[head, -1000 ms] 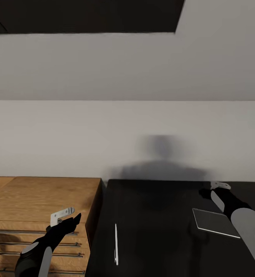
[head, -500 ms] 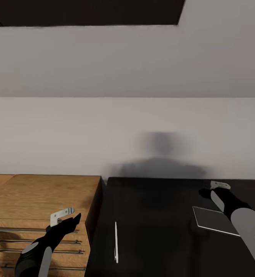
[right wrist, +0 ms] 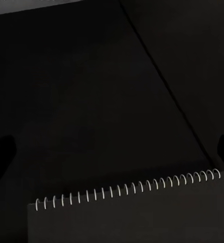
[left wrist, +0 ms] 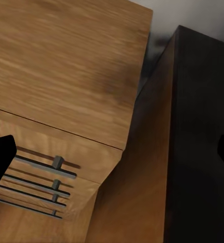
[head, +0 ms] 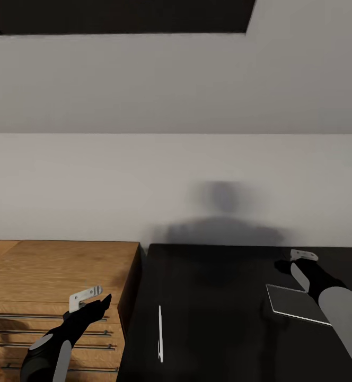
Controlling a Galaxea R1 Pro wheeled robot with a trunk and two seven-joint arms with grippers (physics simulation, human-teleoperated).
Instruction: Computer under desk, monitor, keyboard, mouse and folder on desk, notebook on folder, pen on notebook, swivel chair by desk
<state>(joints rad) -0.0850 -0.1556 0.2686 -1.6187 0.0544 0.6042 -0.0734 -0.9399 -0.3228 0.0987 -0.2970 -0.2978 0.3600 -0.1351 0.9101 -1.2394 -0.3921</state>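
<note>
Against a pale wall, the glossy black desk (head: 218,318) fills the lower right of the head view, with a wooden dresser (head: 54,270) at the lower left. On the desk the notebook (head: 292,303) is seen at right, a dark spiral-bound pad, and the thin pale pen (head: 160,334) lies well apart from it toward lower centre. The step in hand is judged to be fetching the notebook for stacking. The right gripper (head: 301,257) is held above the desk just beyond the notebook, its fingers spread wide at the side edges of the right wrist view, nothing between them. For the next move it would have to be lowered onto the notebook's edge. The left gripper (head: 91,300) is poised over the dresser, fingers parted and empty. Compared with a second ago, the whole head view is shifted slightly upward, which is camera motion; arms and things are unchanged.
</note>
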